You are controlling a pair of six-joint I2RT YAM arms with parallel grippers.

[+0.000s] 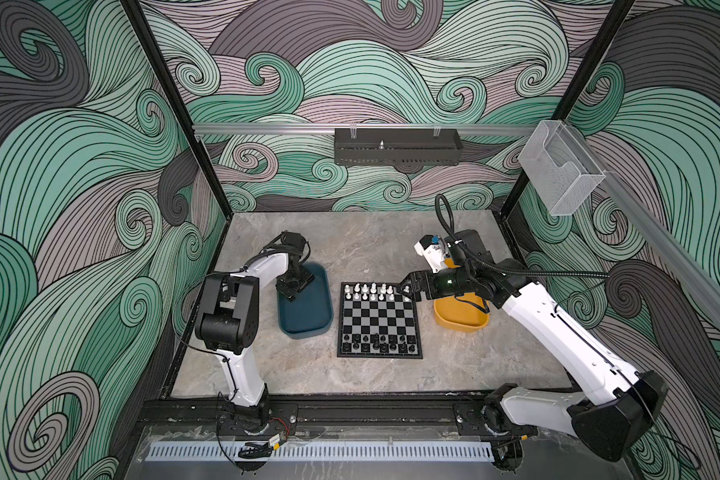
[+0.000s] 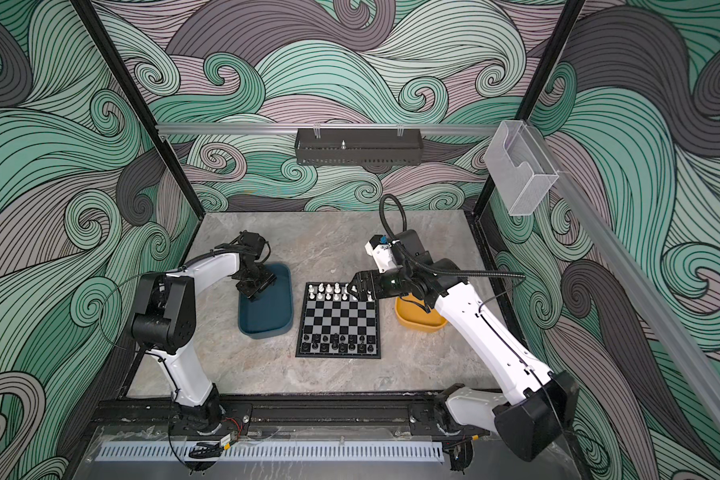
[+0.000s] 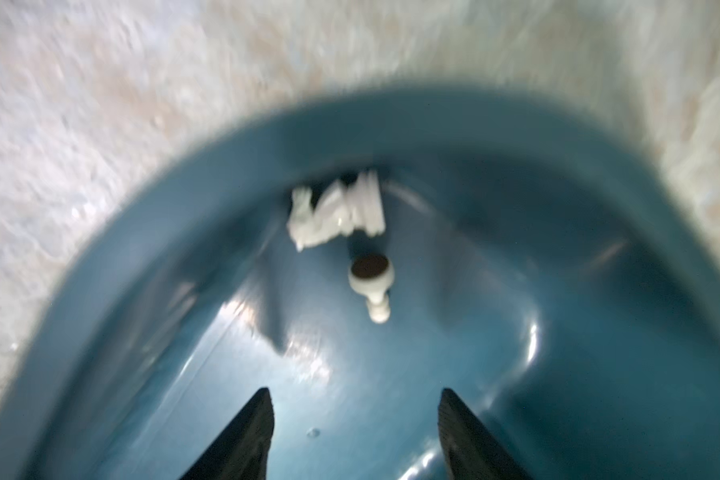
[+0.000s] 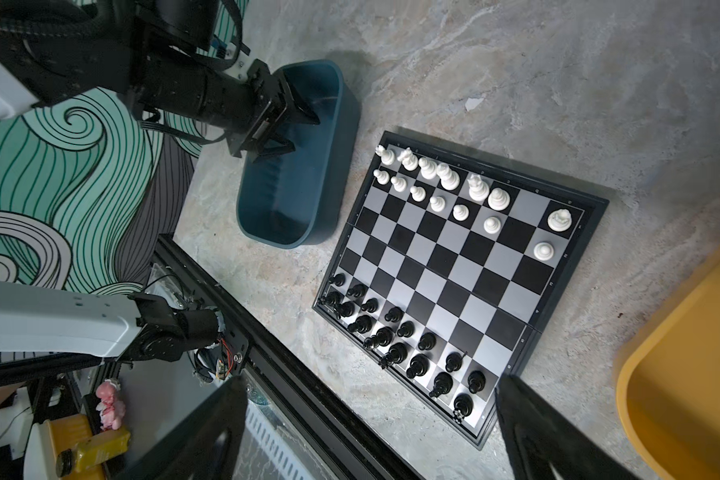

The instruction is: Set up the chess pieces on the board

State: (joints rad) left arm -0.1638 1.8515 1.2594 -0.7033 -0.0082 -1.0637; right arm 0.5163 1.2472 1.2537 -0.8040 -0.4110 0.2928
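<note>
Black-and-silver board point(image 1: 379, 320) lies flat on grey marble-look table point(image 1: 350, 249), between teal tray point(image 1: 306, 331) and yellow tray point(image 1: 460, 325). White pieces point(image 1: 373, 291) stand upright on its two far rows, black pieces point(image 1: 377, 343) on its two near rows. Left wrist view, blurred: white knight point(image 3: 335, 212) and white pawn point(image 3: 371, 284) lie on their sides inside teal tray, close together. Left gripper point(image 3: 354, 395) hangs over that tray, jaws apart, nothing between them. Right gripper point(image 1: 406, 290) hovers at board's far right corner, where white rook point(image 4: 559, 219) stands; jaws spread wide, empty
</note>
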